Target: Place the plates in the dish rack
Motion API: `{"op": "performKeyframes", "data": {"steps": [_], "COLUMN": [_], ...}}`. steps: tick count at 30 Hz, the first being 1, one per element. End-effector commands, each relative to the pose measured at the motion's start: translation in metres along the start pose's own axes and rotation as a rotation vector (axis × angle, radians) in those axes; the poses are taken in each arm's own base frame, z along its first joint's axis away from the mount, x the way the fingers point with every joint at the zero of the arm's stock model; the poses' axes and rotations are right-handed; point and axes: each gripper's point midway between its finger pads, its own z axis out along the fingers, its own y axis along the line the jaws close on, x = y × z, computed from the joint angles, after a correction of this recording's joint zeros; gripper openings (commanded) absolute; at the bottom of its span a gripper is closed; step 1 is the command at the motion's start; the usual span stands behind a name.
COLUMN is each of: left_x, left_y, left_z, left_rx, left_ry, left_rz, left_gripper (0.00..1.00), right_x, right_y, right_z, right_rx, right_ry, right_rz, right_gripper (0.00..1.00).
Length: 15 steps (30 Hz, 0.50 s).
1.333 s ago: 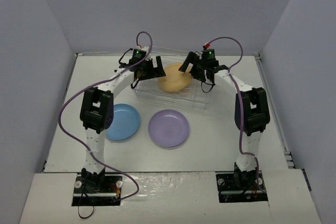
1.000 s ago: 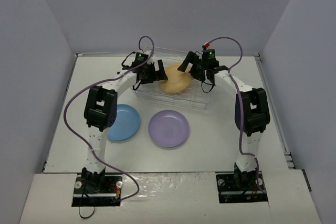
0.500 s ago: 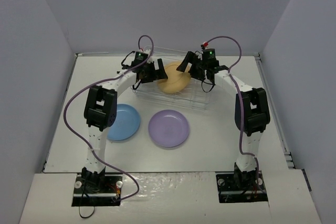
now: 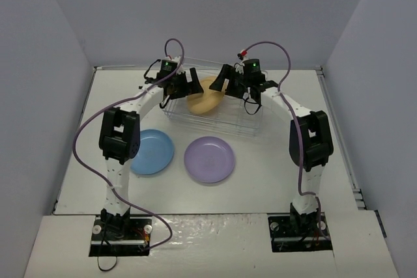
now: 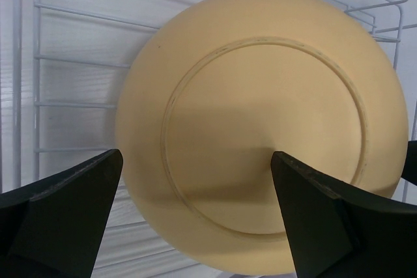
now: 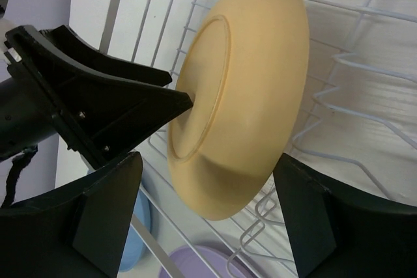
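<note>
The left pincer (image 5: pixel 195 155) and the right pincer (image 6: pixel 207 159) both gape wide and hold nothing, the left facing the underside of the yellow-orange plate (image 5: pixel 260 115), the right facing its rim. That plate stands tilted on edge among the wires of the dish rack (image 4: pixel 242 124) at the far side of the desk (image 4: pixel 273 161). The other 2, the light blue plate (image 4: pixel 152 151) and the lavender plate (image 4: pixel 209 159), lie flat on the desk just in front of the rack.

The white table (image 4: pixel 273 161) carries the silvery wire dish rack (image 4: pixel 236 122) toward its far side. Two plates lie flat on the tabletop on the near side of the rack, clear of its wires: the lavender purple plate (image 4: pixel 209 159) in front of the rack's middle, and the light blue plate (image 4: pixel 151 151) just left of it, in front of the rack's left corner.
</note>
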Motion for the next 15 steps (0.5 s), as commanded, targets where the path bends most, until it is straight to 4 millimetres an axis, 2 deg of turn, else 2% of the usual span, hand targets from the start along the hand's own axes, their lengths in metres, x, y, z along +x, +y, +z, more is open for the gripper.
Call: {"op": "performKeyframes", "data": {"steps": [1, 5, 9, 12, 15], "left_x": [-0.039, -0.05, -0.056, -0.059, -0.062], "left_y": [-0.024, -0.017, -0.01, -0.012, -0.015], "left_z": [-0.041, -0.047, -0.05, -0.052, -0.059], "left_rx": [0.055, 0.082, 0.084, 0.083, 0.081], "left_ry": [-0.099, -0.1, -0.093, -0.085, -0.092], "left_rz": [0.05, 0.046, 0.065, 0.099, 0.112], "left_gripper": [0.97, 0.97, 0.97, 0.97, 0.97], "right_x": [-0.045, -0.042, -0.044, -0.04, -0.04], "right_y": [0.082, 0.083, 0.094, 0.101, 0.106], "right_z": [-0.034, -0.028, -0.023, -0.017, -0.008], "right_rx": [-0.194, -0.133, -0.187, -0.249, -0.281], "right_ry": [-0.13, -0.115, -0.106, -0.098, -0.098], "right_rz": [-0.176, -0.356, -0.412, -0.393, -0.327], "right_gripper": [0.75, 0.76, 0.78, 0.79, 0.71]}}
